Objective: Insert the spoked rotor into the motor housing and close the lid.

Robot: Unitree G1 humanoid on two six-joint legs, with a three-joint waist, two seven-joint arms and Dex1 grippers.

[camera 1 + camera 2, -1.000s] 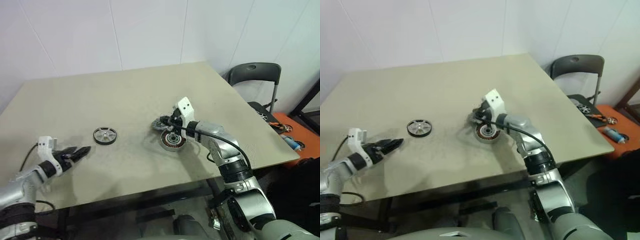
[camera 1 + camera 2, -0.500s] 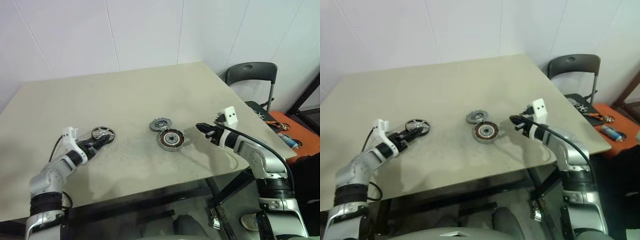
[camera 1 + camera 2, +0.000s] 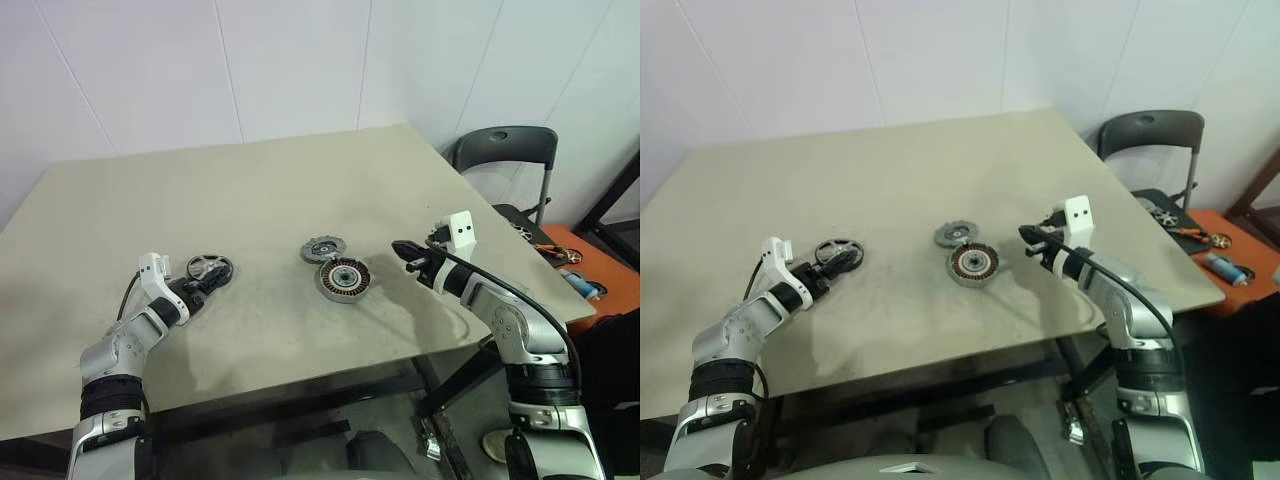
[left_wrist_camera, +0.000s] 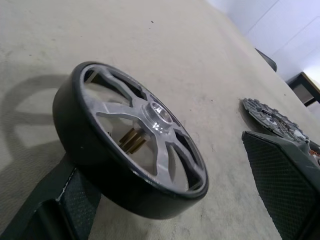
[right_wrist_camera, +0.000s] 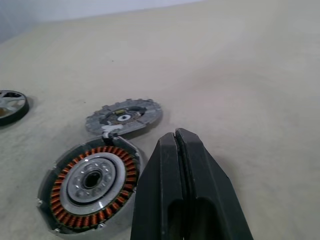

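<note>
Spoked rotor [image 4: 131, 145] underside hidden; motor housing [image 5: 91, 187] rim cut off.

From head height we look forward and down over the table [image 3: 300, 190] through paired eyes, while our wrist cameras skim low: the left close on the spoked rotor [image 4: 131, 139], the right facing the motor housing [image 5: 91, 183], whose lid [image 5: 124, 116] both share.

No readable markings
No text, label, brand, number or sign can be made out on anything in view.
</note>
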